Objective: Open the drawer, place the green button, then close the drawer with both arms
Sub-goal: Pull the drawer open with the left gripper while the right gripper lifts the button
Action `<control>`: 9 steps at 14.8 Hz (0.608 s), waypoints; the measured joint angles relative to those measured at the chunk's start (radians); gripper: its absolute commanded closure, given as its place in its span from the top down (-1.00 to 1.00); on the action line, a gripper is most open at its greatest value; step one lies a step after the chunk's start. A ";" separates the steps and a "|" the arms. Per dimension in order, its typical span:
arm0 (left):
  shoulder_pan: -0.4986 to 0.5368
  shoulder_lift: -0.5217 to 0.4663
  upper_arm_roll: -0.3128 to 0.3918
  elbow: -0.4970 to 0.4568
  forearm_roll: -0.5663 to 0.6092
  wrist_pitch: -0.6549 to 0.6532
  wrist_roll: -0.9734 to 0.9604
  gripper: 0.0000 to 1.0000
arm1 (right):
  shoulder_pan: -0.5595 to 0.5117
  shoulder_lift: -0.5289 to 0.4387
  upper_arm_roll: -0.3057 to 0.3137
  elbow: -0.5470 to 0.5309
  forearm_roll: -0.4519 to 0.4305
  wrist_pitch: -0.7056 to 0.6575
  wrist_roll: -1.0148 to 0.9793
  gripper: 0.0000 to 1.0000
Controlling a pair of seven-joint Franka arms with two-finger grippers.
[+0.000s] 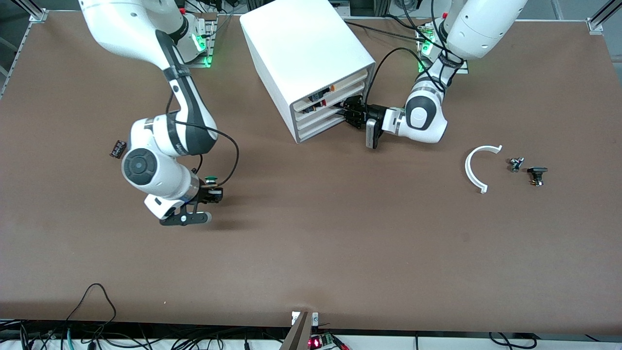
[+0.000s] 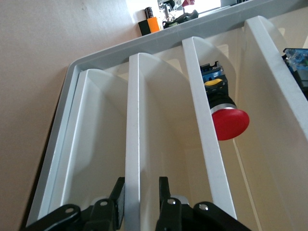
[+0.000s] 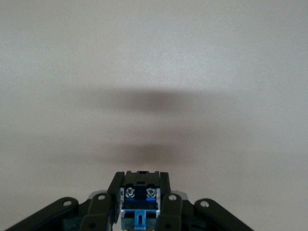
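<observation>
The white cabinet (image 1: 301, 53) stands at the back middle of the table with all its drawers pushed in. My left gripper (image 1: 349, 113) is at its front, low down. In the left wrist view it (image 2: 141, 179) is open and straddles the front lip of a lower drawer (image 2: 133, 120). One finger (image 2: 118, 192) touches the lip and the other stands a little off it. My right gripper (image 1: 214, 193) hangs over bare table toward the right arm's end, shut on the button (image 1: 210, 180). The button's green cap points up, and its blue and black body (image 3: 139, 195) sits between the fingers.
A red-capped push button (image 2: 230, 122) lies in an upper drawer. A dark striped block (image 1: 117, 148) sits beside the right arm. Toward the left arm's end lie a white curved piece (image 1: 475, 170) and two small parts (image 1: 516, 164) (image 1: 537, 174). An orange box (image 2: 153, 24) lies past the cabinet.
</observation>
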 measured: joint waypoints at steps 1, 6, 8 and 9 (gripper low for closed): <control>0.000 0.000 0.000 -0.001 0.000 0.003 0.001 -0.71 | -0.001 -0.004 -0.010 0.028 0.000 -0.030 0.022 -1.00; 0.000 0.001 0.001 -0.004 0.000 0.020 0.003 -0.84 | 0.000 -0.016 -0.022 0.170 0.000 -0.204 0.245 -1.00; 0.000 0.000 0.001 -0.004 0.000 0.036 0.003 -0.86 | 0.004 -0.016 -0.017 0.218 0.000 -0.251 0.341 -1.00; 0.001 0.000 0.001 -0.004 0.000 0.044 0.003 -0.86 | 0.006 -0.016 -0.014 0.236 0.000 -0.268 0.383 -1.00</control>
